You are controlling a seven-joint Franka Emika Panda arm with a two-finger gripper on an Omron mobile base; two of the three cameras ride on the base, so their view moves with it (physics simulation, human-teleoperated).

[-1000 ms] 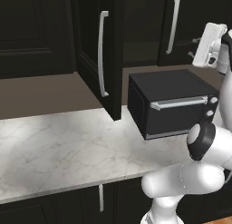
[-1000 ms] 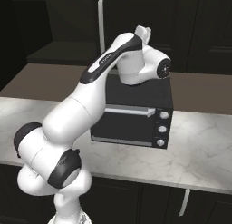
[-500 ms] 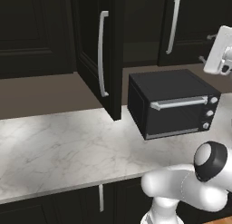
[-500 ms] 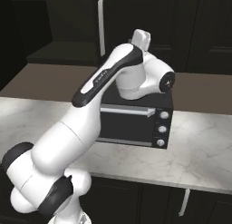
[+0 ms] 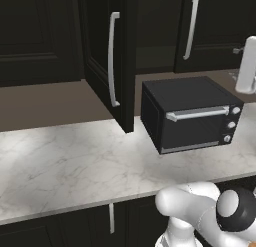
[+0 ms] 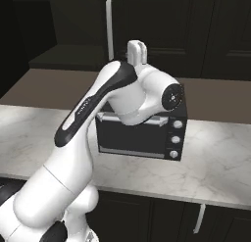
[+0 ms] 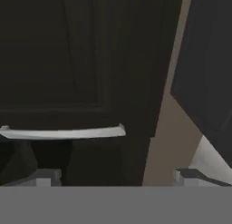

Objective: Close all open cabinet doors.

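One tall, nearly black cabinet door (image 5: 97, 51) stands swung open over the counter, left of the toaster oven, its silver bar handle (image 5: 114, 61) facing left. The handle (image 6: 110, 28) of a second door to its right rises behind my arm in the right base view. That second door (image 5: 205, 31) is shut. My gripper (image 7: 118, 175) is open, its fingertips (image 7: 43, 175) far apart with nothing between them. It faces a dark panelled door (image 7: 68, 60) whose handle (image 7: 63, 133) runs sideways across the rolled hand view. My hand (image 5: 247, 66) hangs at the right edge, well right of the open door.
A black toaster oven (image 5: 192, 116) sits on the marble counter (image 5: 65, 166) just right of the open door and below my hand; it also stands behind my forearm (image 6: 142, 135). Brown wall (image 5: 45, 101) runs behind the counter. Dark lower cabinets (image 6: 196, 216) sit under the counter.
My hand has drifted right and slightly down at the right edge of the left base view, and the elbow has dropped lower. The jaws have stayed open. The doors have not moved.
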